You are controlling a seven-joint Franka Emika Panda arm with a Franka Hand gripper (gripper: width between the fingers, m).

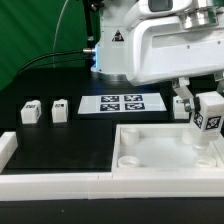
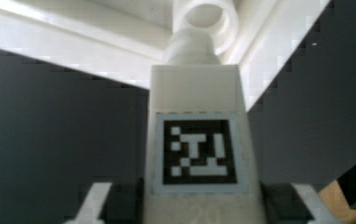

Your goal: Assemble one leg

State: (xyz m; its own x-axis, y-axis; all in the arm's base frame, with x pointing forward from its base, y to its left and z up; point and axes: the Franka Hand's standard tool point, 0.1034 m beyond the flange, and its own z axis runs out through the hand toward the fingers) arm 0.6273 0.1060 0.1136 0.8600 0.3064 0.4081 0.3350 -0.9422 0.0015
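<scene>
One held leg: the leg (image 1: 208, 125), a small white plastic block-like peg with a black-and-white square tag, is pinched upright in the end effector (image 1: 206, 106).
End effector state: clamped on the leg's two sides; in the wrist view its grey fingers (image 2: 148, 203) flank the tag face (image 2: 201, 152).
Leg's far end: a rounded white tip (image 2: 201, 20) points straight away from the end effector, towards white surface beyond.
Below the end effector: the big white square plastic panel (image 1: 150, 150) with a raised rim; I can't tell whether the leg touches it.
Just beside the end effector: another small white tagged block (image 1: 181, 104), partly hidden behind it.
Well apart from the end effector: two loose white pegs (image 1: 30, 112) (image 1: 60, 110) stand on the black tabletop (image 1: 70, 140), off towards the exterior view's left.
Between those pegs and the end effector: the marker board (image 1: 122, 102), lying flat.
</scene>
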